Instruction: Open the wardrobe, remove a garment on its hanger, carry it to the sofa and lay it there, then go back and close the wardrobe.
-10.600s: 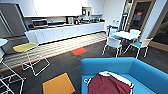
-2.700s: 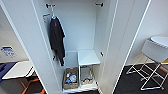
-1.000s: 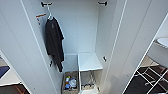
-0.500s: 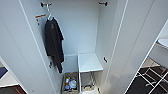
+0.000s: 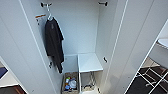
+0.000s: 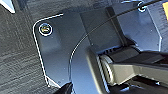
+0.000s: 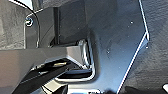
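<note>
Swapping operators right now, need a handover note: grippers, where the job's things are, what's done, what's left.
Grippers: the jaws cannot be made out on either arm in the wrist views, so treat both states as unknown.
Wardrobe: both doors open, robot facing the interior.
Inside: a black T-shirt on a white hanger on the left peg, a low white shelf, a basket of small items on the floor. No maroon jacket hangs here.
Done: the wardrobe is open.
Left: closing the doors.
</note>
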Tool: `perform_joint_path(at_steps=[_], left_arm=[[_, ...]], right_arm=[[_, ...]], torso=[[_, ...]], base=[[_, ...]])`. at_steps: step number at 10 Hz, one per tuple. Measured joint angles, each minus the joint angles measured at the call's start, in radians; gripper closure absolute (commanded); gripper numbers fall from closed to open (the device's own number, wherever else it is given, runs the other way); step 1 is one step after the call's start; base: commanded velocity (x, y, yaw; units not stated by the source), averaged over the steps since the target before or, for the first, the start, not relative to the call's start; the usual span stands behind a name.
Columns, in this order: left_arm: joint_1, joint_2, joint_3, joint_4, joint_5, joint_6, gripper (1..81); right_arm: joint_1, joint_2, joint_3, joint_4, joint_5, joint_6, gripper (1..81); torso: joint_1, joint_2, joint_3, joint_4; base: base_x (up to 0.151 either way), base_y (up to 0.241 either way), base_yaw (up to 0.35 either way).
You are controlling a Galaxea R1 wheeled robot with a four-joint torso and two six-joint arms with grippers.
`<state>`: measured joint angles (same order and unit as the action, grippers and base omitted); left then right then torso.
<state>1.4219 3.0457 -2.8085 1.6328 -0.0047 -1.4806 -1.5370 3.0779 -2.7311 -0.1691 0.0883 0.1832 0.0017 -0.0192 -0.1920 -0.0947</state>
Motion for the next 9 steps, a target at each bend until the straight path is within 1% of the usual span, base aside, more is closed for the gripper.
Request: perform_joint_path(at_steps=[1, 3, 4, 5, 6, 7, 8, 9], left_arm=[[0.002, -0.014, 0.0, -0.018, -0.003, -0.04, 1.0], [0.031, -0.026, -0.003, -0.05, 0.004, -0.066, 1.0], [0.056, -0.015, -0.003, -0.063, 0.005, -0.066, 1.0], [0.07, -0.001, -0.001, -0.098, 0.006, -0.033, 1.0], [0.074, 0.011, 0.004, -0.143, 0.006, 0.049, 1.0], [0.067, 0.012, 0.006, -0.215, 0.026, 0.159, 1.0], [0.063, 0.01, 0.005, -0.33, 0.062, 0.302, 1.0], [0.065, 0.01, 0.004, -0.492, 0.089, 0.482, 1.0]], right_arm=[[0.0, 0.0, 0.0, 0.0, 0.0, 0.0, 1.0], [0.002, 0.0, 0.0, 0.0, -0.001, 0.0, 1.0], [0.006, 0.001, 0.0, 0.0, 0.0, 0.0, 1.0], [0.008, 0.003, 0.001, 0.0, 0.0, 0.0, 1.0], [0.008, 0.006, 0.004, 0.0, -0.001, 0.0, 1.0], [0.008, 0.006, 0.007, 0.0, 0.0, 0.0, 1.0], [0.008, 0.005, 0.007, 0.0, 0.0, 0.0, 1.0], [0.008, 0.005, 0.007, 0.0, -0.001, 0.0, 1.0]], torso=[[0.0, 0.0, 0.0, 0.0], [0.0, 0.0, 0.0, 0.0], [0.0, 0.0, 0.0, 0.0], [0.0, 0.0, 0.0, 0.0], [0.0, 0.0, 0.0, 0.0], [0.0, 0.0, 0.0, 0.0], [0.0, 0.0, 0.0, 0.0], [0.0, 0.0, 0.003, 0.0]], base=[[0.0, 0.0, 0.0], [0.0, 0.0, 0.0], [0.0, 0.0, 0.0], [0.0, 0.0, 0.0], [0.0, 0.0, 0.0], [0.0, 0.0, 0.0], [0.0, 0.0, 0.0], [0.0, 0.0, 0.0]])
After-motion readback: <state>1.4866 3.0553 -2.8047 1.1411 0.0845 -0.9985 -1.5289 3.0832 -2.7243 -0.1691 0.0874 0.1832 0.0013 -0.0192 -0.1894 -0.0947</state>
